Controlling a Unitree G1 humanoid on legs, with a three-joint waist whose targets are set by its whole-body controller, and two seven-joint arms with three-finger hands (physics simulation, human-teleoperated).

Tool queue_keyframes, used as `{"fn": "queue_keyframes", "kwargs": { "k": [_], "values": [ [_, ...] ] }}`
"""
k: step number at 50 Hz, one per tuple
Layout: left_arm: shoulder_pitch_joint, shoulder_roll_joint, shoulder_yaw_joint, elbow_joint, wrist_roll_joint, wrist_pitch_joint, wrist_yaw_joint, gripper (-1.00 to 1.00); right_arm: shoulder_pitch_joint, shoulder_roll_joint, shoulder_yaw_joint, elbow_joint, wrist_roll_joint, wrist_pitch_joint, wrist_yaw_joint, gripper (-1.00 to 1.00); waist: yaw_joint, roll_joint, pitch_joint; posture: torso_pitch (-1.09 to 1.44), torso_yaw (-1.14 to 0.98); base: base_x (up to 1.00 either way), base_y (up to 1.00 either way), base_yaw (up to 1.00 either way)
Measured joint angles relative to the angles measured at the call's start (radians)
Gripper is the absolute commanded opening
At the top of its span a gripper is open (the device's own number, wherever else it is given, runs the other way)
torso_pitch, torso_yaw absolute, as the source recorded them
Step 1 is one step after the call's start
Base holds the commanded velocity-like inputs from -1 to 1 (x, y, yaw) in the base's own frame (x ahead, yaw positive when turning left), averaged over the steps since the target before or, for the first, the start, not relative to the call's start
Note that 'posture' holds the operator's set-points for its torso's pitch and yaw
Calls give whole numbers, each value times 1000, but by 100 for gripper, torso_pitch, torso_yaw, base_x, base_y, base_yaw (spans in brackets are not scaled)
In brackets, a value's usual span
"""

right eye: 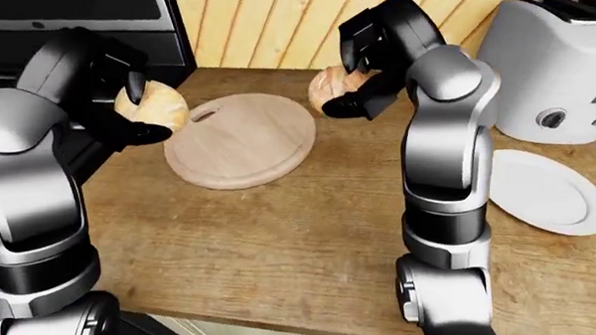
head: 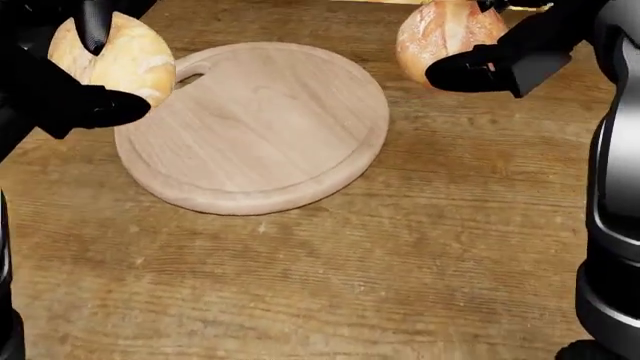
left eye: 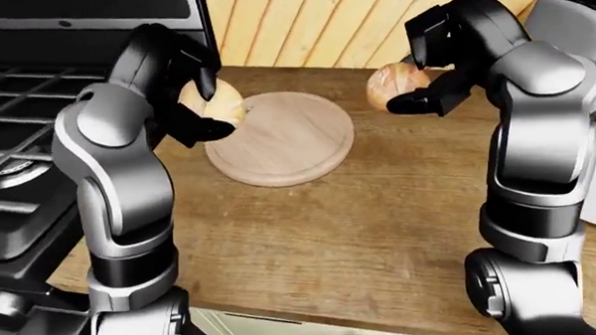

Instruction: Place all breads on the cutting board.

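Observation:
A round wooden cutting board (head: 255, 127) with a handle hole lies bare on the wooden counter (head: 330, 270). My left hand (head: 85, 64) is shut on a pale bread roll (head: 115, 56), held just off the board's left rim. At the top right of the head view my right hand (head: 480, 45) is shut on a browner crusty roll (head: 440, 34), raised above the counter to the right of the board. Both rolls hang in the air, apart from the board.
A black stove (left eye: 18, 140) stands left of the counter. A silver toaster (right eye: 553, 69) and an empty white plate (right eye: 547, 192) sit at the right in the right-eye view. Wooden wall panels (right eye: 273, 26) run behind the counter.

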Motion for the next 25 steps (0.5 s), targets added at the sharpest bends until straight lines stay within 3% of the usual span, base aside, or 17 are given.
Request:
{"fn": "queue_keyframes", "kwargs": {
  "k": [2,4,6,8,10,12,15,17,19,23,24,25],
  "values": [
    [11,5,22,-3,10,1,5,-100,6,8,24,-16,10,-9,1,-100,12,-7,0,0,0,0,0,0],
    [-1,8,29,4,19,7,7,-100,-9,4,35,-10,17,-20,2,-100,9,-51,-4,0,0,0,0,0],
    [6,-3,17,-6,17,0,9,-100,-1,1,25,-8,14,-29,-2,-100,-6,-46,9,0,0,0,0,0],
    [12,-7,2,3,6,-5,2,-100,5,-1,16,8,6,-26,-6,-100,-18,-44,8,0,0,0,0,0],
    [8,-5,-1,17,-3,-6,-2,-100,-2,-1,13,21,-1,-23,-11,-100,-26,-27,2,0,0,0,0,0],
    [11,-4,4,21,-3,-5,-1,-100,2,4,17,19,-4,-27,-14,-100,-30,-30,3,0,0,4,31,0],
    [12,-5,1,28,-4,0,-1,-100,10,3,17,25,-2,-28,-12,-100,-24,-77,-17,0,0,6,40,0],
    [3,-1,4,20,-2,-2,1,-100,-2,3,13,21,-1,-33,-13,-100,-15,-91,-32,0,0,6,42,0],
    [-9,1,10,9,2,-7,6,-100,-14,0,9,4,1,-41,-17,-100,-10,-81,-37,0,0,5,30,0],
    [-22,6,12,-8,7,-18,11,-100,-27,-2,3,-5,2,-49,-25,-100,-29,-11,-28,0,0,0,2,0],
    [-18,9,13,-10,8,-17,9,-100,-24,3,6,-4,3,-49,-26,-100,-34,-13,-23,0,0,0,0,0],
    [-9,11,15,-8,10,-13,5,-100,-17,9,13,-1,5,-47,-25,-100,-31,-30,-8,0,0,0,0,0]
  ]
}}
